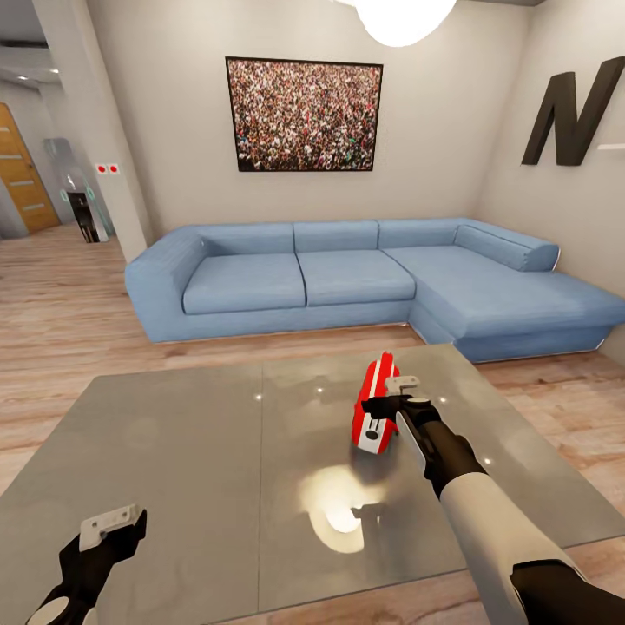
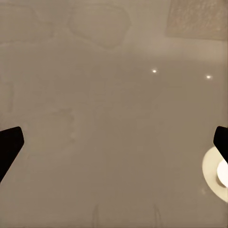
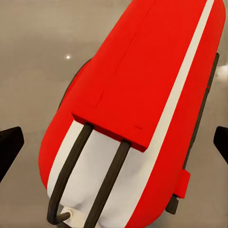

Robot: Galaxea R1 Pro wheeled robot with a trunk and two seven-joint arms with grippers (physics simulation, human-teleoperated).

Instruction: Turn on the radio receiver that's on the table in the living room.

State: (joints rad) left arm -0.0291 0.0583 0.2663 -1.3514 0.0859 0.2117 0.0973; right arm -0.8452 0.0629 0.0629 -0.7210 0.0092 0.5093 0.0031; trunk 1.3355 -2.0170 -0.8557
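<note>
Our right gripper (image 1: 392,401) sits right at the radio receiver (image 1: 373,408), its fingers spread wide: in the right wrist view the two dark fingertips (image 3: 10,147) stand far apart at either edge, with the red body (image 3: 142,109) between them and nothing clasped. The radio stands on its edge on the right panel of the table (image 1: 174,451), toward the far side, white band and thin handle facing up at us. We judge the step in hand to be reaching the switch or dial, which we cannot make out from here; the face seems turned away to the right. To do it well, we should come in slowly, press lightly, and avoid tipping the narrow body over on the glossy top. Our left gripper (image 1: 108,529) hovers released over the table's near left corner, holding nothing. Beyond the table stands the blue sofa (image 1: 347,278).
</note>
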